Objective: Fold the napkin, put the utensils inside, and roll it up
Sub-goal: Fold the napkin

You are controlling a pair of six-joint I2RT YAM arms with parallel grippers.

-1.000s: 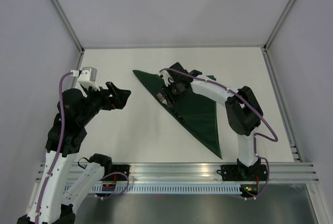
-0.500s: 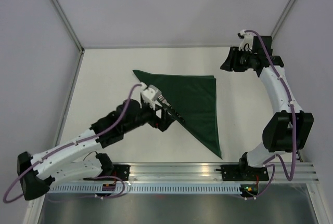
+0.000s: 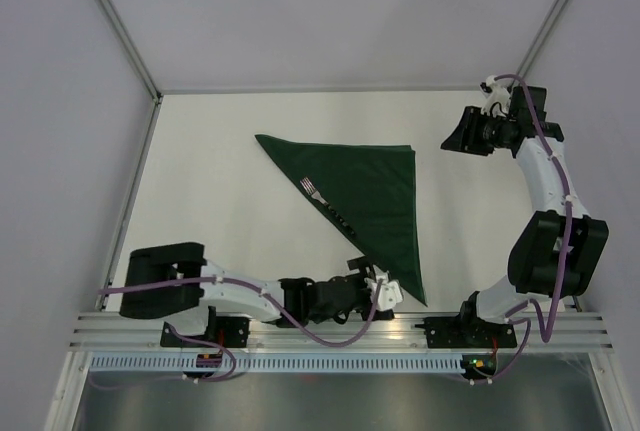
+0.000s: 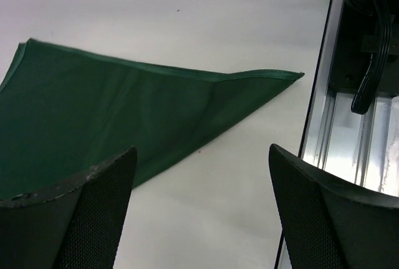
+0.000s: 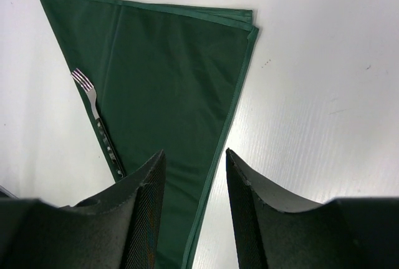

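Observation:
The dark green napkin [image 3: 375,196] lies flat, folded into a triangle, with its near tip by the front rail. The fork [image 3: 328,209] lies along its long left edge, tines toward the back left. My left gripper [image 3: 392,298] is low at the front edge, just left of the napkin's near tip, open and empty. In the left wrist view the napkin [image 4: 93,119] lies ahead of its fingers [image 4: 75,213]. My right gripper [image 3: 462,138] hangs high at the back right, open and empty. Its wrist view shows the napkin [image 5: 168,88] and fork [image 5: 93,103] below.
The metal rail [image 3: 340,329] runs along the front edge, close to my left gripper, and shows at the right of the left wrist view [image 4: 349,125]. White walls with metal posts [image 3: 545,26] close in the back and sides.
My right gripper left the fork on the napkin and rose to the back right. My left arm swung from the napkin's left edge down to the front, by the napkin's near tip.

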